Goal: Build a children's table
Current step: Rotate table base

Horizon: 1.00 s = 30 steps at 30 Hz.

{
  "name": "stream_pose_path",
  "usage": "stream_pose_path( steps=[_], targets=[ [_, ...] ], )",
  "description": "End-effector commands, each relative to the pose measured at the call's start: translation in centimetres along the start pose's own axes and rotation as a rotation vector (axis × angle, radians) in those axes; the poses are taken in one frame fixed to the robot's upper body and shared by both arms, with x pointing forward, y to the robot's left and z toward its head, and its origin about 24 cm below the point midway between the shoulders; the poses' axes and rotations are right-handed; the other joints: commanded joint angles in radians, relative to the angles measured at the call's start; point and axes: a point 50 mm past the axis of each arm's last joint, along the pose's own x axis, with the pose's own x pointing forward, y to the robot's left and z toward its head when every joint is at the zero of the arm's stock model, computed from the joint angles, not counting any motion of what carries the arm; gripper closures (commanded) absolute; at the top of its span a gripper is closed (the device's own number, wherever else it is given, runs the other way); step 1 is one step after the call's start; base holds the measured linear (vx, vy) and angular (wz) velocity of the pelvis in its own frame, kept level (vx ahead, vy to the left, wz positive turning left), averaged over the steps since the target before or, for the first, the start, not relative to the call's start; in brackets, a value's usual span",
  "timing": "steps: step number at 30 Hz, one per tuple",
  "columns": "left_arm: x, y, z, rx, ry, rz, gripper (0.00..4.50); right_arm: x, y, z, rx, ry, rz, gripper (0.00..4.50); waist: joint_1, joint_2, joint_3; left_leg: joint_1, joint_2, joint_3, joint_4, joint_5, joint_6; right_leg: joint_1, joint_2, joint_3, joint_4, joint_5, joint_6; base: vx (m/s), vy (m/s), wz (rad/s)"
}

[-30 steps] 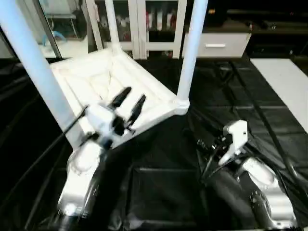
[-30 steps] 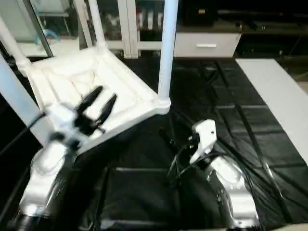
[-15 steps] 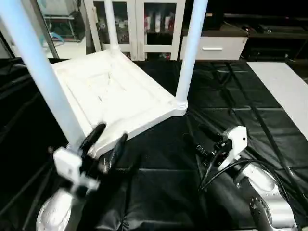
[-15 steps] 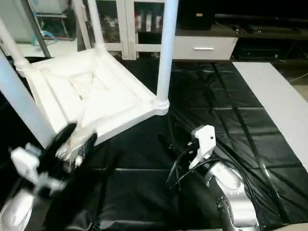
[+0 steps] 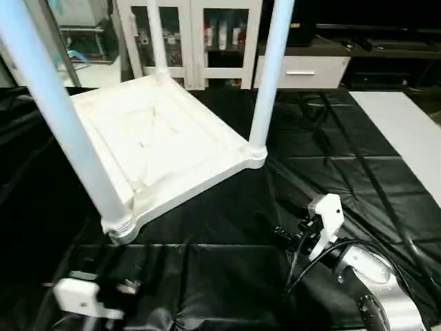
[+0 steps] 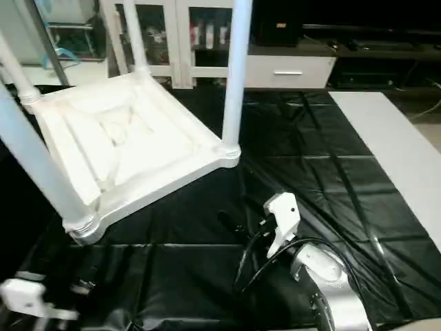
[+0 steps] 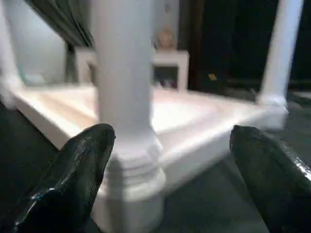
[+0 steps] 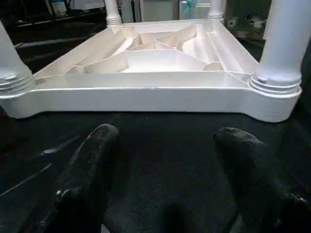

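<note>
The children's table lies upside down on the black cover: its white ribbed tabletop (image 5: pixel 158 148) faces up. White tube legs stand in its corner sockets: the near-left leg (image 5: pixel 58 117), the right leg (image 5: pixel 270 69), a back leg (image 5: pixel 157 38) and a far-left leg (image 6: pixel 12 69). My left gripper (image 7: pixel 171 133) is low at the front left, open and empty. Its fingers (image 7: pixel 82 170) stand wide apart, short of the near-left leg's socket (image 7: pixel 129 170). My right gripper (image 8: pixel 166 132) is open and empty over the cloth, in front of the tabletop's near edge (image 8: pixel 150 97).
The black-covered work table (image 5: pixel 227 269) spreads around the tabletop. A white board or floor strip (image 5: pixel 403 131) lies at the right. White glass-door cabinets (image 5: pixel 207 34) and a low drawer unit (image 5: pixel 303 69) stand behind. Cables run along my right forearm (image 5: pixel 372 276).
My left arm has drawn back from over the tabletop and dropped to the front left, its fingers spreading apart. The right arm has barely moved. The view has tilted slightly.
</note>
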Motion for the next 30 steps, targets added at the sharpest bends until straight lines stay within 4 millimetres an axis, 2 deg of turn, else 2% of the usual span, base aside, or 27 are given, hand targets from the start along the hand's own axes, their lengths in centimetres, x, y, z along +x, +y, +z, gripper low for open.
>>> stream_pose_path(
  steps=[1, 2, 4, 5, 6, 7, 8, 9, 10, 11, 12, 13, 14, 15, 16, 18, 20, 21, 23, 24, 26, 27, 28, 30],
  targets=[
    [1.3, -0.3, -0.3, -0.008, 0.032, -0.109, 0.07, 0.0, -0.3, 0.8, -0.007, -0.033, -0.017, 1.13, -0.003, -0.013, -0.035, 0.013, 0.067, -0.037, -0.099, -0.442, -0.006, 0.015, -0.053, 0.049, -0.091, -0.456, -0.079, 0.0, 0.0, 0.0],
    [1.9, -0.2, -0.4, -0.025, 0.05, -0.133, 0.07, 0.1, -0.3, 0.9, -0.005, -0.04, -0.019, 1.13, 0.004, -0.009, -0.037, 0.016, 0.067, -0.038, -0.1, -0.428, -0.007, 0.014, -0.055, 0.052, -0.083, -0.45, -0.083, 0.0, 0.0, 0.0],
    [2.3, -0.2, -0.5, -0.039, 0.065, -0.153, 0.07, 0.2, -0.4, 1.0, -0.004, -0.045, -0.021, 1.13, 0.004, -0.005, -0.035, 0.019, 0.067, -0.036, -0.101, -0.433, -0.021, 0.009, -0.052, 0.052, -0.082, -0.438, -0.093, 0.0, 0.0, 0.0],
    [4.4, 0.2, -0.6, -0.034, 0.097, -0.199, 0.07, 0.4, -0.5, 1.2, -0.004, -0.055, -0.021, 1.13, -0.002, -0.023, -0.032, 0.014, 0.067, -0.035, -0.102, -0.44, -0.026, 0.014, -0.052, 0.05, -0.082, -0.44, -0.091, 0.0, 0.0, 0.0],
    [4.4, 0.2, -0.6, -0.034, 0.097, -0.199, 0.07, 0.4, -0.5, 1.2, -0.004, -0.055, -0.021, 1.13, 0.009, -0.011, -0.036, 0.026, 0.066, -0.035, -0.101, -0.442, -0.034, 0.007, -0.053, 0.052, -0.082, -0.44, -0.093, 0.0, 0.0, 0.0],
    [6.5, 0.2, -0.1, -0.042, 0.091, -0.211, 0.07, 0.5, -0.6, 1.3, -0.011, -0.056, -0.02, 1.13, 0.004, -0.028, -0.034, 0.027, 0.066, -0.031, -0.099, -0.448, -0.033, 0.004, -0.051, 0.051, -0.084, -0.444, -0.093, 0.0, 0.0, 0.0],
    [6.5, 0.2, -0.1, -0.042, 0.091, -0.211, 0.07, 0.5, -0.6, 1.3, -0.011, -0.056, -0.02, 1.13, 0.009, -0.018, -0.034, 0.033, 0.064, -0.033, -0.099, -0.465, -0.043, 0.001, -0.052, 0.051, -0.085, -0.468, -0.093, 0.0, 0.0, 0.0],
    [9.0, -0.8, 0.5, -0.085, 0.08, -0.287, 0.07, 0.7, -0.6, 1.5, -0.022, -0.055, -0.013, 1.13, 0.004, -0.024, -0.033, 0.024, 0.064, -0.038, -0.102, -0.462, -0.046, 0.01, -0.057, 0.048, -0.085, -0.473, -0.089, 0.0, 0.0, 0.0],
    [10.7, -1.9, 0.9, -0.112, 0.086, -0.366, 0.07, 0.8, -0.7, 1.6, -0.03, -0.054, -0.008, 1.13, 0.003, -0.022, -0.032, 0.02, 0.065, -0.04, -0.106, -0.461, -0.053, 0.015, -0.057, 0.047, -0.081, -0.477, -0.086, 0.0, 0.0, 0.0],
    [11.7, -3.1, 1.3, -0.117, 0.077, -0.452, 0.07, 0.9, -0.8, 1.7, -0.034, -0.054, -0.003, 1.13, 0.008, -0.02, -0.038, 0.03, 0.064, -0.038, -0.101, -0.456, -0.062, 0.008, -0.056, 0.048, -0.08, -0.46, -0.089, 0.0, 0.0, 0.0],
    [11.7, -3.1, 1.3, -0.117, 0.077, -0.452, 0.07, 0.9, -0.8, 1.7, -0.034, -0.054, -0.003, 1.13, 0.009, -0.02, -0.037, 0.035, 0.063, -0.035, -0.099, -0.462, -0.063, 0.003, -0.054, 0.049, -0.085, -0.45, -0.096, 0.0, 0.0, 0.0],
    [11.7, -4.3, 1.4, -0.149, 0.092, -0.541, 0.07, 0.8, -0.8, 1.8, -0.039, -0.053, 0.0, 1.13, 0.01, -0.008, -0.036, 0.033, 0.063, -0.038, -0.101, -0.464, -0.066, 0.006, -0.056, 0.05, -0.084, -0.442, -0.101, 0.0, 0.0, 0.0],
    [11.5, -5.1, 1.4, -0.152, 0.098, -0.592, 0.07, 0.7, -0.9, 1.8, -0.042, -0.051, -0.003, 1.13, 0.004, -0.015, -0.034, 0.018, 0.064, -0.042, -0.107, -0.466, -0.065, 0.019, -0.057, 0.046, -0.079, -0.434, -0.104, 0.0, 0.0, 0.0],
    [11.5, -5.1, 1.4, -0.152, 0.098, -0.592, 0.07, 0.7, -0.9, 1.8, -0.042, -0.051, -0.003, 1.13, -0.001, -0.021, -0.035, 0.007, 0.065, -0.045, -0.109, -0.444, -0.058, 0.028, -0.06, 0.046, -0.075, -0.417, -0.102, 0.0, 0.0, 0.0],
    [11.2, -5.5, 1.4, -0.154, 0.101, -0.621, 0.07, 0.6, -1.0, 1.8, -0.045, -0.049, -0.006, 1.13, -0.002, -0.02, -0.037, 0.011, 0.063, -0.042, -0.106, -0.447, -0.055, 0.025, -0.06, 0.047, -0.076, -0.426, -0.1, 0.0, 0.0, 0.0],
    [10.7, -5.7, 1.3, -0.165, 0.127, -0.628, 0.07, 0.4, -0.8, 1.6, -0.045, -0.046, -0.008, 1.13, -0.014, -0.02, -0.043, 0.004, 0.061, -0.042, -0.1, -0.407, -0.04, 0.032, -0.063, 0.05, -0.074, -0.409, -0.109, 0.0, 0.0, 0.0],
    [10.4, -5.7, 1.4, -0.167, 0.139, -0.63, 0.07, 0.4, -0.6, 1.5, -0.044, -0.044, -0.006, 1.13, -0.02, -0.023, -0.047, 0.002, 0.061, -0.039, -0.096, -0.375, -0.023, 0.032, -0.063, 0.05, -0.072, -0.38, -0.121, 0.0, 0.0, 0.0],
    [9.9, -5.6, 1.4, -0.185, 0.15, -0.642, 0.07, 0.4, -0.4, 1.4, -0.039, -0.044, -0.003, 1.13, -0.018, -0.024, -0.05, 0.006, 0.062, -0.036, -0.091, -0.355, -0.011, 0.029, -0.062, 0.05, -0.071, -0.369, -0.13, 0.0, 0.0, 0.0],
    [9.2, -5.3, 1.6, -0.208, 0.168, -0.656, 0.07, 0.5, -0.2, 1.3, -0.036, -0.043, 0.0, 1.13, -0.016, -0.023, -0.052, 0.003, 0.064, -0.032, -0.089, -0.313, 0.004, 0.029, -0.059, 0.05, -0.063, -0.309, -0.157, 0.051, -0.029, 0.01],
    [9.0, -5.2, 1.6, -0.217, 0.177, -0.667, 0.07, 0.6, -0.2, 1.2, -0.033, -0.044, 0.003, 1.13, -0.013, -0.024, -0.053, 0.007, 0.064, -0.028, -0.088, -0.288, 0.013, 0.027, -0.053, 0.049, -0.061, -0.266, -0.169, 0.0, 0.0, 0.0],
    [9.0, -4.1, 2.0, -0.195, 0.149, -0.609, 0.07, 0.9, -0.1, 1.2, -0.034, -0.045, 0.005, 1.13, -0.011, -0.018, -0.051, 0.006, 0.064, -0.027, -0.089, -0.267, 0.019, 0.029, -0.051, 0.048, -0.056, -0.23, -0.182, 0.0, 0.0, 0.0],
    [9.0, -4.1, 2.0, -0.195, 0.149, -0.609, 0.07, 0.9, -0.1, 1.2, -0.034, -0.045, 0.005, 1.13, -0.01, -0.018, -0.051, 0.008, 0.064, -0.026, -0.088, -0.267, 0.017, 0.029, -0.05, 0.047, -0.056, -0.22, -0.186, 0.0, 0.0, 0.0],
    [9.2, -2.5, 2.6, -0.22, 0.088, -0.501, 0.07, 1.1, -0.2, 1.3, -0.034, -0.048, 0.006, 1.13, -0.009, -0.018, -0.05, 0.008, 0.064, -0.026, -0.089, -0.271, 0.016, 0.029, -0.05, 0.047, -0.055, -0.223, -0.187, 0.0, 0.0, 0.0],
    [8.4, -1.7, 2.5, -0.251, 0.099, -0.476, 0.07, 1.1, -0.3, 1.4, -0.036, -0.048, 0.005, 1.13, -0.009, -0.018, -0.048, 0.01, 0.064, -0.027, -0.092, -0.305, 0.003, 0.03, -0.05, 0.046, -0.056, -0.249, -0.188, 0.0, 0.0, 0.0]
  ],
)
